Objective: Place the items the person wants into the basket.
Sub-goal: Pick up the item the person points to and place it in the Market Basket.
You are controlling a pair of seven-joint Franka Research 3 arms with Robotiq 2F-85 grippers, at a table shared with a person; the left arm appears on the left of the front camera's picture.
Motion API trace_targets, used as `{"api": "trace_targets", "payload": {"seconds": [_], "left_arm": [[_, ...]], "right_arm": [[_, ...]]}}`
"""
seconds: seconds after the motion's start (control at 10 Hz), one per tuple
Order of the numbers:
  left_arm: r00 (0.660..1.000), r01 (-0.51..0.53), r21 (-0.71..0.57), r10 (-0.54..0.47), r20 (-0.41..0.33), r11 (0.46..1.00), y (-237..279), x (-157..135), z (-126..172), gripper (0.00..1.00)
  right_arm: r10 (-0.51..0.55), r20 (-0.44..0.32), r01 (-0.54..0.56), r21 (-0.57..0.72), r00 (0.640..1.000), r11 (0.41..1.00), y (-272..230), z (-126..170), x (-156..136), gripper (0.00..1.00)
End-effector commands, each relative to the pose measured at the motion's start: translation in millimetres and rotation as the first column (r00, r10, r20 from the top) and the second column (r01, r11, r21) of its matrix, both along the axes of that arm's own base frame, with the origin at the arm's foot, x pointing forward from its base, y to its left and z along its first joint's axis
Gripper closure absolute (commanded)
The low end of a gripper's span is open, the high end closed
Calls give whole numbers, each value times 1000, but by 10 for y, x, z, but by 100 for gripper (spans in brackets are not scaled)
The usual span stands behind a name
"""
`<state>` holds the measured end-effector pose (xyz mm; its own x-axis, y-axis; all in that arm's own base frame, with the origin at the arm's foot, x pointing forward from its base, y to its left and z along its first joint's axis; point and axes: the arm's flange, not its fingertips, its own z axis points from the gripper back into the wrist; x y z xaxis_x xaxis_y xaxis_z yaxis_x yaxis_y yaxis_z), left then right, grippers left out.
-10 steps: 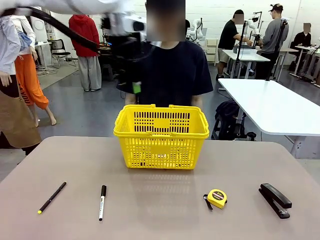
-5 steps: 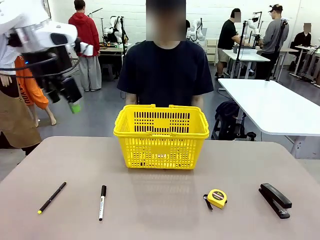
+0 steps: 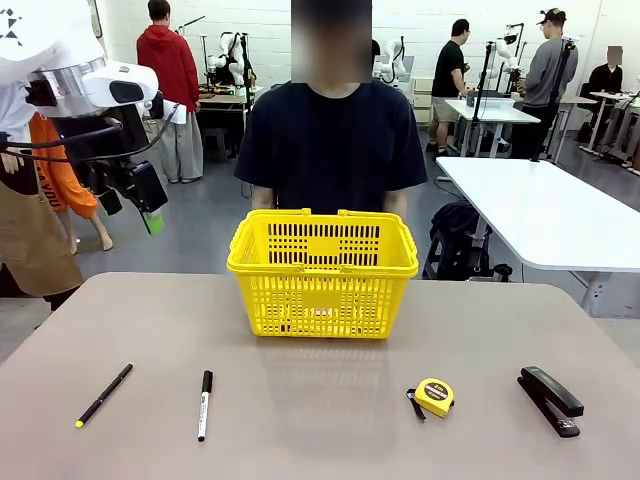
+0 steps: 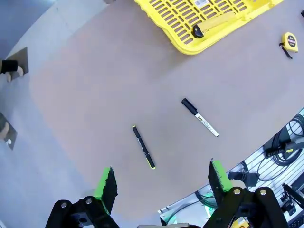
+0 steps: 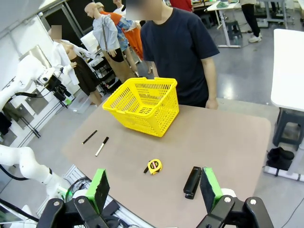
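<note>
The yellow basket (image 3: 322, 270) stands mid-table in front of the person (image 3: 335, 130) in a black T-shirt. Inside the basket (image 4: 180, 14) lies a yellow-and-black bar, by its look the utility knife (image 4: 213, 23). The thin black pen (image 3: 104, 394) lies front left and the black stapler (image 3: 550, 399) front right. My left gripper (image 3: 135, 213) hangs open high above the table's front left part, away from everything. Its wrist view looks down past its open green pads (image 4: 107, 183) on the pen (image 4: 143, 153). My right gripper (image 5: 154, 190) is open, high above the stapler (image 5: 192, 182) side, holding nothing.
A white marker with a black cap (image 3: 204, 404) lies right of the pen. A round yellow tape measure (image 3: 434, 396) sits left of the stapler. A white table (image 3: 550, 215) stands at the back right. Other people stand farther off.
My left arm has swung from above the basket, in front of the person, out to the far left and has nearly stopped there. Nothing on the table moved.
</note>
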<state>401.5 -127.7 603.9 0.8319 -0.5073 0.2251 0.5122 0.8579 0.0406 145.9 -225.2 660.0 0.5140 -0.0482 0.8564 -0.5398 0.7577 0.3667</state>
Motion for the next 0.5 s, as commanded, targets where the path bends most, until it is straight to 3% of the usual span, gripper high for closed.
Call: {"api": "trace_targets", "payload": {"seconds": [0.0,0.4], "left_arm": [[1000,15,3,-15,19,1000,49,-140,33,0],[1000,15,3,-15,19,1000,49,-140,33,0]], "right_arm": [[19,15,-19,11,1000,1000,18,-15,2,0],[19,15,-19,11,1000,1000,18,-15,2,0]]}}
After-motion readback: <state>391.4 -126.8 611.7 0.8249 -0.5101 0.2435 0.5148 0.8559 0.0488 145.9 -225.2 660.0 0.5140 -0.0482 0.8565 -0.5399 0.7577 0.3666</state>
